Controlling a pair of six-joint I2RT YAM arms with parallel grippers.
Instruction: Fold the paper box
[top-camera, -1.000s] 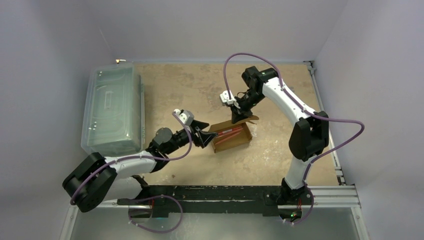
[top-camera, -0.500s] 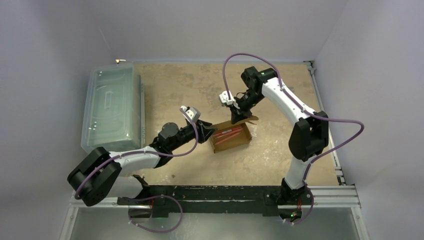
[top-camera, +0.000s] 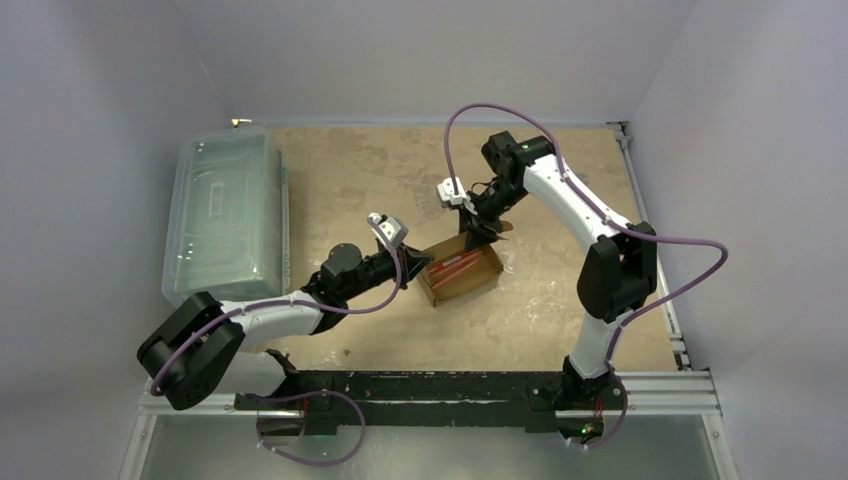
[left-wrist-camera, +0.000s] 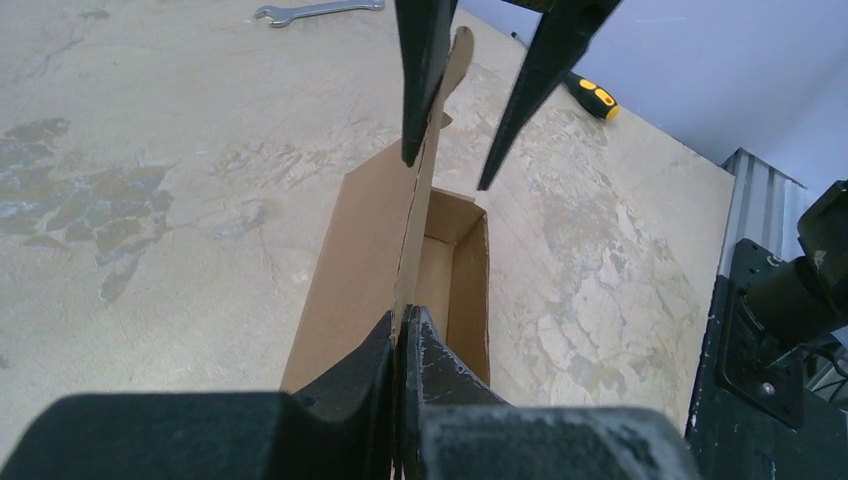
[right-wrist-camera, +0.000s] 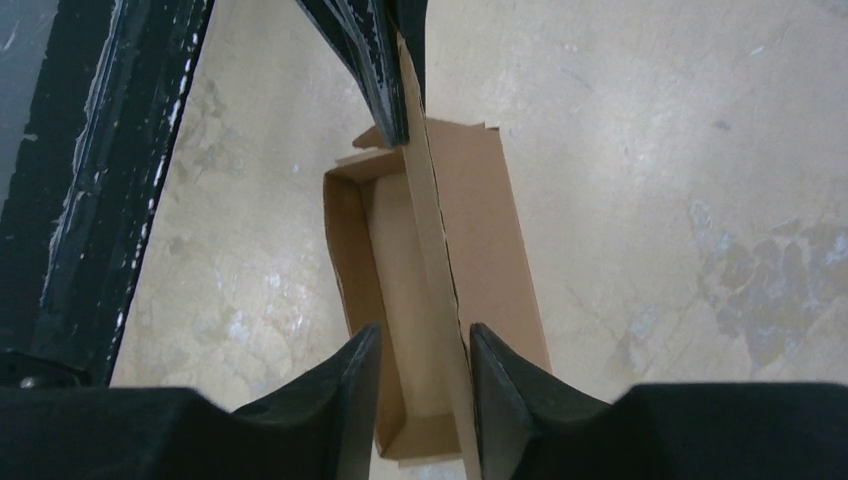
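Note:
The brown paper box (top-camera: 478, 276) lies open-topped in the middle of the table, one long flap (left-wrist-camera: 418, 190) standing upright along its length. My left gripper (top-camera: 418, 265) is shut on the near end of that flap (left-wrist-camera: 404, 322). At the far end my right gripper (top-camera: 470, 236) stands open, one finger on each side of the flap's edge (right-wrist-camera: 425, 345), not pressing it. In the left wrist view the right gripper's fingers (left-wrist-camera: 415, 100) hang over the flap's top. In the right wrist view the left gripper (right-wrist-camera: 398, 130) pinches the flap at the box's other end.
A large clear plastic bin (top-camera: 225, 215) stands at the left of the table. A wrench (left-wrist-camera: 315, 10) and a yellow-handled screwdriver (left-wrist-camera: 590, 95) lie at the right side. The black base rail (top-camera: 430, 385) runs along the near edge.
My left gripper has shut on the flap's end. My right gripper has opened off the flap. The box has turned slightly.

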